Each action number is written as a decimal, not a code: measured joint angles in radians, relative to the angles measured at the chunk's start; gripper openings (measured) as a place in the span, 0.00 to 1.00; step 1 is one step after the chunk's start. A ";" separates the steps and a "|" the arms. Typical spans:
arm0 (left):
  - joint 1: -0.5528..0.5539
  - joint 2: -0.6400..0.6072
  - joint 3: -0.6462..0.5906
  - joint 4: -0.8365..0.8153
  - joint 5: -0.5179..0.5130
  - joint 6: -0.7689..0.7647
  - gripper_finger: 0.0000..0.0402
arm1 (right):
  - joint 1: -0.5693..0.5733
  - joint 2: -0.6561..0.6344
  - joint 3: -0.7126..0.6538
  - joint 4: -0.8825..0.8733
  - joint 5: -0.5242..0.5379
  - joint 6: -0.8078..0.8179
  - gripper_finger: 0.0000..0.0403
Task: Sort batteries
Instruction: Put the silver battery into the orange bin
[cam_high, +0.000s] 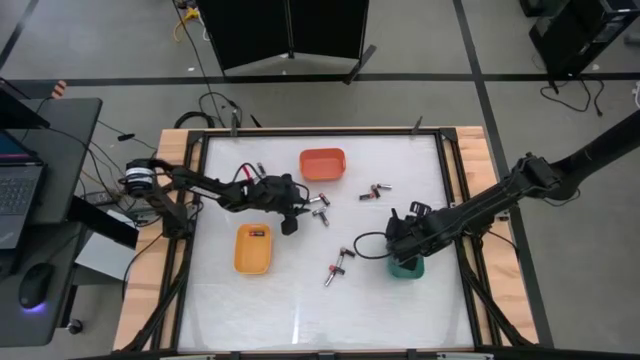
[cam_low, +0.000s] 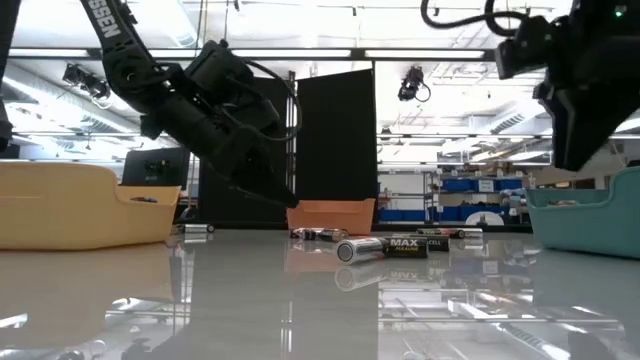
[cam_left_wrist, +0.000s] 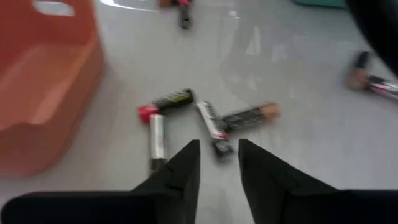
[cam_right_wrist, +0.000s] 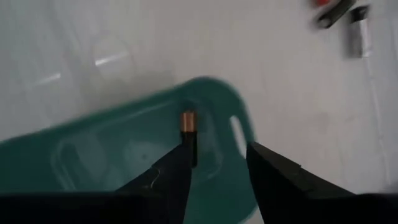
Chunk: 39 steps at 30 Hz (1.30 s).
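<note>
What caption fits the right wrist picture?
Right gripper, fingers apart, hangs over the green tray with a battery beside one finger.

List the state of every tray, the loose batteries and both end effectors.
Orange tray: upright, looks empty.
Yellow tray: upright, battery inside.
Green tray: upright, battery inside.
Loose batteries: lying flat on table.
Left end effector: open, empty.
Right end effector: open over green tray.
</note>
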 joint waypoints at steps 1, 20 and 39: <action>0.004 0.008 0.000 0.009 -0.007 0.000 0.33 | 0.000 -0.008 0.000 0.001 0.012 0.000 0.41; 0.072 0.095 0.001 0.073 -0.026 -0.002 0.37 | -0.002 -0.029 0.000 0.003 0.111 -0.034 0.40; 0.073 0.207 0.149 -0.059 0.001 0.017 0.37 | -0.003 -0.028 0.000 0.002 0.133 -0.048 0.40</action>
